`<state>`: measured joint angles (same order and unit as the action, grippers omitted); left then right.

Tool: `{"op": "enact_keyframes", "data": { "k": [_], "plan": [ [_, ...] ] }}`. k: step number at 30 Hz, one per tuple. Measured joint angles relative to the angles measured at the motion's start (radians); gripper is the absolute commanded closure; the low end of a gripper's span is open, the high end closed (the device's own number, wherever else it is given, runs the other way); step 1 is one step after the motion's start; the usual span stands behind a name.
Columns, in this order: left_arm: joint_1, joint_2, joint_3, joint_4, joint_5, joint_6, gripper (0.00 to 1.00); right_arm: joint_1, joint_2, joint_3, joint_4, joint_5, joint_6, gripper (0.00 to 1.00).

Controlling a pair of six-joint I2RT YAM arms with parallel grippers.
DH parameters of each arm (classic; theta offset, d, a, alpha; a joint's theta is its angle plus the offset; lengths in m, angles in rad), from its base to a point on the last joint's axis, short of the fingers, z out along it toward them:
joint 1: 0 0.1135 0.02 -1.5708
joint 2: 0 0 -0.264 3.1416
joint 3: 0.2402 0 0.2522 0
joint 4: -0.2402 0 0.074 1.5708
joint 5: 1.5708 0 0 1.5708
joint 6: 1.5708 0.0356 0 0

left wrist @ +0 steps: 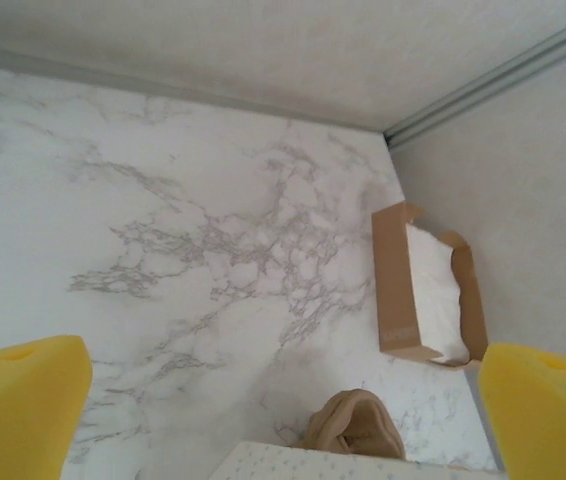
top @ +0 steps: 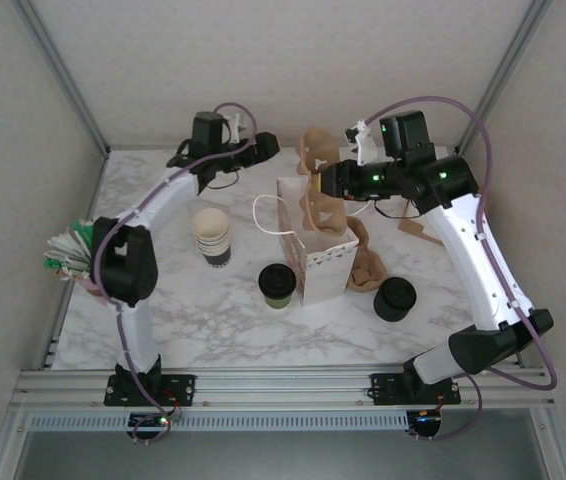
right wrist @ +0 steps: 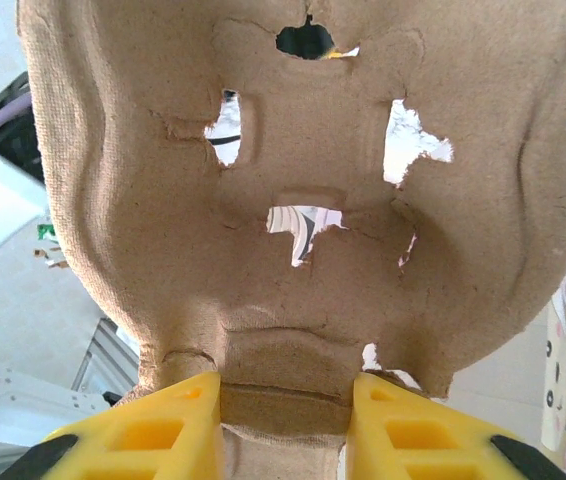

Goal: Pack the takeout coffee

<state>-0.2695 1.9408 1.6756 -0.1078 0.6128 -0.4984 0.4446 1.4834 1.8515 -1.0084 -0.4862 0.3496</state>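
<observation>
Illumination was bright, even and diffuse in all views, arriving from above. On the marble surface [top: 213,320], the paper bag [top: 325,262] cast only a faint, soft-edged shadow. In the right wrist view the cardboard tray [right wrist: 293,200] was sharp and backlit, and the background seen through its holes was overexposed. The left hand [left wrist: 283,405] showed its yellow fingertips [left wrist: 23,400] slightly out of focus at the lower corners.

— How is the left arm sitting?
— It is rising from its base, folding at the elbow and stretching far forward. The left end effector [top: 266,148] is hovering with its yellow pads [left wrist: 23,400] spread wide.
— And the right?
— It is arching inward, and the right end effector [right wrist: 283,405] is pinching the edge of a pulp cup carrier [right wrist: 293,200]
</observation>
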Motion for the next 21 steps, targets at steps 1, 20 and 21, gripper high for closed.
{"op": "enact_keyframes", "data": {
  "k": [1, 20, 21],
  "plan": [
    [0.009, -0.040, -0.037, 0.013, -0.003, -0.003, 0.00, 0.000, 0.004, 0.000, 0.004, -0.006, -0.003, 0.70],
    [-0.044, -0.672, -0.489, 0.052, -0.076, -0.049, 0.08, 0.013, 0.013, -0.053, 0.116, -0.052, -0.109, 0.70],
    [-0.058, -0.696, -0.506, 0.047, -0.078, -0.050, 0.08, 0.016, 0.017, -0.055, 0.117, -0.058, -0.117, 0.70]
  ]
}}
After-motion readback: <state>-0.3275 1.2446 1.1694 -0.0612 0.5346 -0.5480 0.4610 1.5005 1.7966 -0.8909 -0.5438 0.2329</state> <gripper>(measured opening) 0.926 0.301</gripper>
